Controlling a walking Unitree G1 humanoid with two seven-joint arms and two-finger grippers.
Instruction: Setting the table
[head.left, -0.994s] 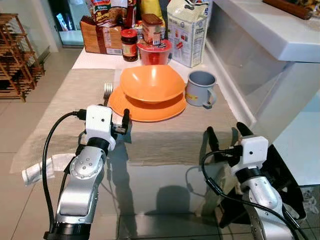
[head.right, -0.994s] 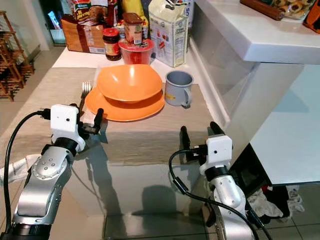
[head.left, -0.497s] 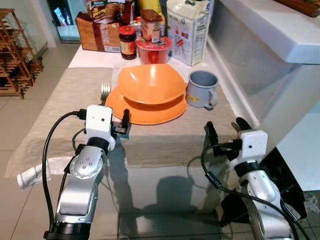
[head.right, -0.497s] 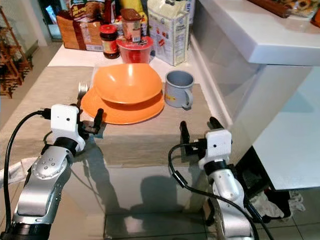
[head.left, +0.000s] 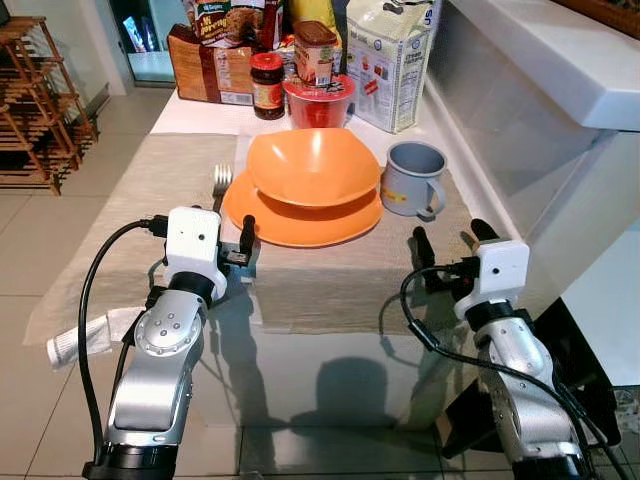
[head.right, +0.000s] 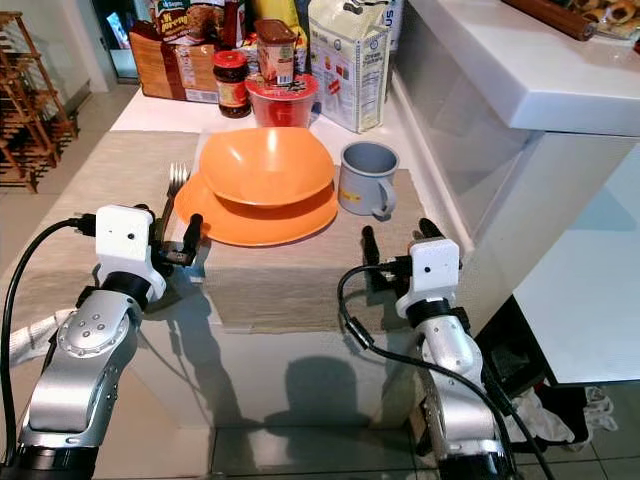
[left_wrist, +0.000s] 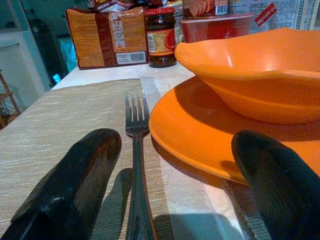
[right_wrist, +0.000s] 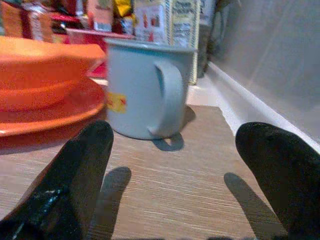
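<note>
a: what am i looking at on the table?

b: from my seat, an orange bowl (head.left: 313, 166) sits in an orange plate (head.left: 302, 213) on the beige runner (head.left: 150, 190). a fork (head.left: 220, 181) lies on the runner just beside the plate, on the robot's left. the grey mug (head.left: 413, 178) stands just beside the plate on the other side, handle toward the robot's right.

a: and the grippers?

b: the left gripper (head.left: 232, 246) hovers at the near edge of the table, just short of the plate rim, fingers spread with nothing between them; in its wrist view the fork handle runs between the two black fingers (left_wrist: 75, 180). the right gripper (head.left: 447, 243) is at the table's near edge, in line with the mug, fingers also spread and empty.

a: anything different from a second ago?

b: the whole view has slid a little, so that's my camera moving. the right gripper has come forward a little. the left one stays about where it was. plate, bowl, fork and mug haven't moved.

a: what's behind them?

b: a red tub (head.left: 319, 100), a dark jar (head.left: 267, 85), a bread bag (head.left: 212, 70) and a white carton (head.left: 386, 60).
</note>
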